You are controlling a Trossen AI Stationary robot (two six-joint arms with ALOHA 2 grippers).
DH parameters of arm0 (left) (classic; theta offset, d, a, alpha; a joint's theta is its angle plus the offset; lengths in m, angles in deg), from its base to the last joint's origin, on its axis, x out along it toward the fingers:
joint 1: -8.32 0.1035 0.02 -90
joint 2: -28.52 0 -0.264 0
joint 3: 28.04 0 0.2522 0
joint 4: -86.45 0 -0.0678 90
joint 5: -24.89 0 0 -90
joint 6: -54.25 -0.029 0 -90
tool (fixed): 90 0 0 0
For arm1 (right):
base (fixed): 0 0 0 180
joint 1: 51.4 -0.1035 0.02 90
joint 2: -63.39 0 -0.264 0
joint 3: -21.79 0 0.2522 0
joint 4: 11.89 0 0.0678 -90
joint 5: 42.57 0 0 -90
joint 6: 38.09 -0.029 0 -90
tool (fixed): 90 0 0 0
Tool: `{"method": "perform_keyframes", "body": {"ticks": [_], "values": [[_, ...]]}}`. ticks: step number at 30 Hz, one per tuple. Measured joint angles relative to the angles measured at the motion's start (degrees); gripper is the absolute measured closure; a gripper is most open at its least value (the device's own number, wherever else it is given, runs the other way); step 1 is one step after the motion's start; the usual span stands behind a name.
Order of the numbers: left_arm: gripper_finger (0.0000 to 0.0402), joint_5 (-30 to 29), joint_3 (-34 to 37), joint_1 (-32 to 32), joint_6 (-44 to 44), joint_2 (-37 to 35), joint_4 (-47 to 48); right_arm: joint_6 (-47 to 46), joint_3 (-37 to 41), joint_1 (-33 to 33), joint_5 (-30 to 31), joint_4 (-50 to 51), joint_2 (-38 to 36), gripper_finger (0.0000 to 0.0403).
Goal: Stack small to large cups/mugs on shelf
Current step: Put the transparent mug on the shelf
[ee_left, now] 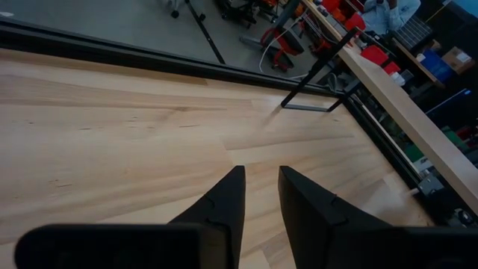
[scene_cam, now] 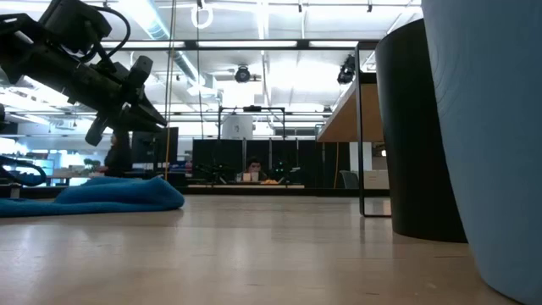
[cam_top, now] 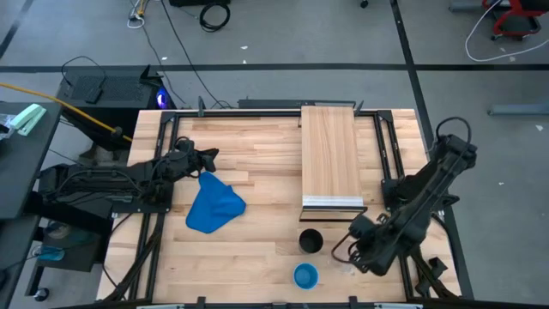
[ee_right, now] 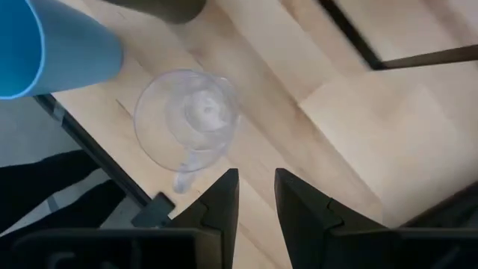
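The right gripper [ee_right: 256,196] is being held with a narrow gap between its fingers and nothing between them; it is being carried well above the near right part of the tabletop [cam_top: 257,163], just beside the clear cup [ee_right: 188,118], which is standing upright with its handle turned toward the fingers; the light-blue cup [cam_top: 306,275] is seen standing near the table's front edge, and the black cup [cam_top: 310,240] is standing between it and the shelf's silver front edge; the shelf [cam_top: 330,154] is being left bare of cups. The left gripper [ee_left: 261,196] is likewise being held slightly parted and empty, raised above the tabletop's left side; a crumpled blue cloth [cam_top: 213,205] is lying just beside it, well apart from the cups.
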Motion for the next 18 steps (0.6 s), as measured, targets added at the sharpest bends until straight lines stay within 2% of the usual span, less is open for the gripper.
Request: {"method": "perform_keyframes", "body": {"ticks": [9,18], "values": [[0.0319,0.0,0.0,0.0,0.0,0.0,0.0,-0.5,0.0,1.6,-0.3,-3.9,5.0,0.0307],[0.0308,0.0,0.0,0.0,0.0,0.0,0.0,-0.1,0.0,2.3,-1.4,-6.0,8.8,0.0307]]}}
